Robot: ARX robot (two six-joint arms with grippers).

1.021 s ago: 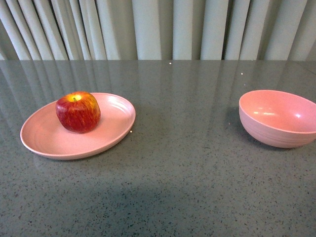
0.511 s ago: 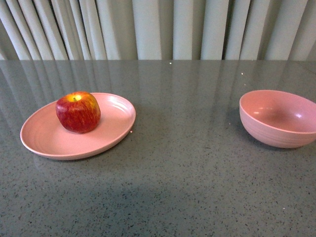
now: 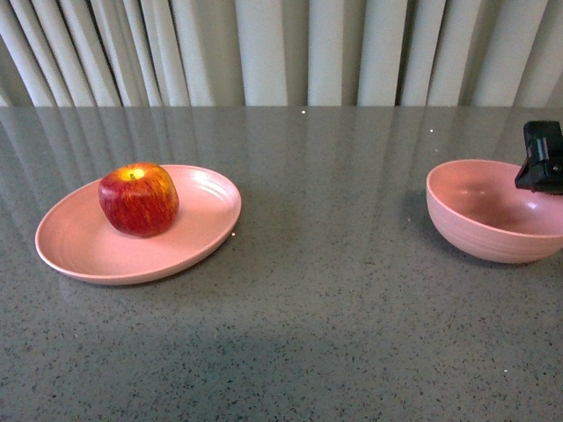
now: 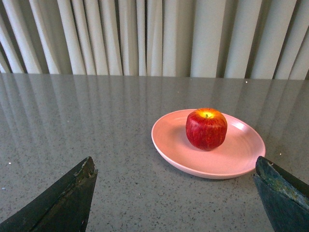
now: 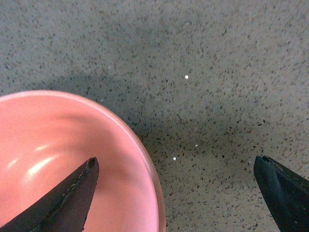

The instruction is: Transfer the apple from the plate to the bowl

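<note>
pre-grasp, seemingly: apple (image 3: 138,200) on plate (image 3: 88,251) is being faced by left jaws, apart; right jaws, apart, are being held over bowl (image 3: 479,224) rim; reaching and closing is being required next.

- Table (image 3: 334,308): speckled grey stone look, polished, faintly mirror-like toward far edge.
- Plate (image 3: 88,246): pale pink, matte plastic look, smooth.
- Bowl (image 3: 493,237): same pink, smooth, soft gloss inside, faint ridges outside.
- Apple (image 3: 138,200): waxy, streaky red skin.
- Curtain (image 3: 281,53): pale matt cloth.
</note>
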